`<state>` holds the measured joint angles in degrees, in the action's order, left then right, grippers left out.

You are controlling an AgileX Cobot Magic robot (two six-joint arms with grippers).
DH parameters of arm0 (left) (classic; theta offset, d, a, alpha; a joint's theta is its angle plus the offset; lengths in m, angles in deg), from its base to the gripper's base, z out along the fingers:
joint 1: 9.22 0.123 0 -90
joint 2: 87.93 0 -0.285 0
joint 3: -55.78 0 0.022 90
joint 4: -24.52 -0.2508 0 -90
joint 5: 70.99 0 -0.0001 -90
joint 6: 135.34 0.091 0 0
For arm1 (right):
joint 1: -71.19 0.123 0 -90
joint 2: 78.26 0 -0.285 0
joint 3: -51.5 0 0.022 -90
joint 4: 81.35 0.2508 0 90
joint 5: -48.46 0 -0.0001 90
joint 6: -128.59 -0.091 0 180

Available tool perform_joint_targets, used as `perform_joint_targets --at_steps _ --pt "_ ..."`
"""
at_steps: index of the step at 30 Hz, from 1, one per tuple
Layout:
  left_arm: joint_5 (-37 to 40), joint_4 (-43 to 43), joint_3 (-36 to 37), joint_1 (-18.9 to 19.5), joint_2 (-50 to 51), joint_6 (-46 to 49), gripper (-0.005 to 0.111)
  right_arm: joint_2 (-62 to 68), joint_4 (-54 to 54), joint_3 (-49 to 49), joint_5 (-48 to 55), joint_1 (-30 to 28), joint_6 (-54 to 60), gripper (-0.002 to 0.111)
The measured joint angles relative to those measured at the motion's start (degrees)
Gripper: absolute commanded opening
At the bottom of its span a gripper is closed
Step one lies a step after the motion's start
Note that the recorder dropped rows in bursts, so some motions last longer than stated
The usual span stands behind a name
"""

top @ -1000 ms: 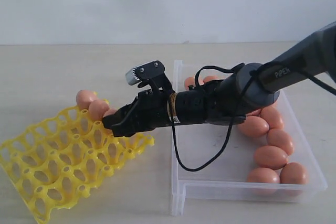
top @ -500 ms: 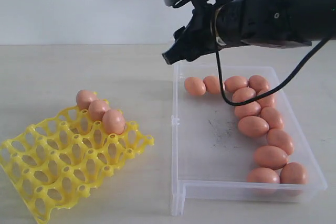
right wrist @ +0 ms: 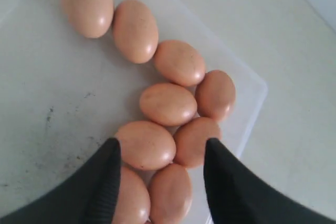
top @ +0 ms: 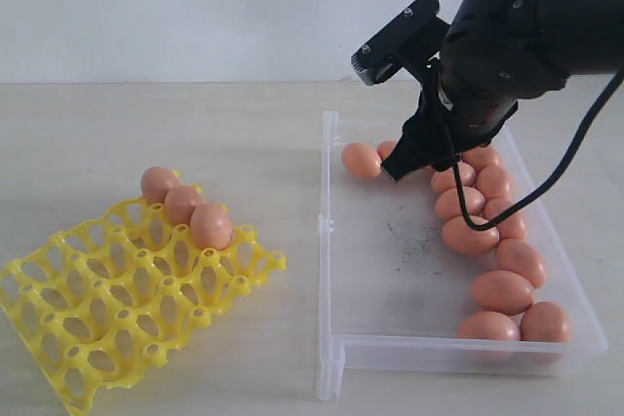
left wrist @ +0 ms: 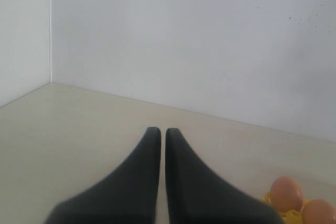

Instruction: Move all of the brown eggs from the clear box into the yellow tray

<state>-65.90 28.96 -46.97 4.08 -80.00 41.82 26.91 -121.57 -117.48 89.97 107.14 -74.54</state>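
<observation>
Pale beige table (top: 146,124), clear box (top: 325,270) resting on it right beneath my right pincer (top: 392,174), yellow tray (top: 146,284) lying on it well off to my pincer's left, apart from the box

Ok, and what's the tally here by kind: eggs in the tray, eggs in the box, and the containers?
brown eggs in the yellow tray: 3
brown eggs in the clear box: 12 in view; the right arm covers part of the row
yellow tray: 1
clear box: 1
Total: 17 things in view
</observation>
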Motion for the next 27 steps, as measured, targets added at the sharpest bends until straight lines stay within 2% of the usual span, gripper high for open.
perform_joint_targets --at_steps 10,27 --pt "0.0 0.0 0.0 0.0 0.0 0.0 0.004 0.0 -0.88 0.0 -6.96 0.0 -8.52 0.0" --pt "0.0 0.0 0.0 0.0 0.0 0.0 0.004 0.0 -0.88 0.0 -9.56 0.0 -9.12 0.0"
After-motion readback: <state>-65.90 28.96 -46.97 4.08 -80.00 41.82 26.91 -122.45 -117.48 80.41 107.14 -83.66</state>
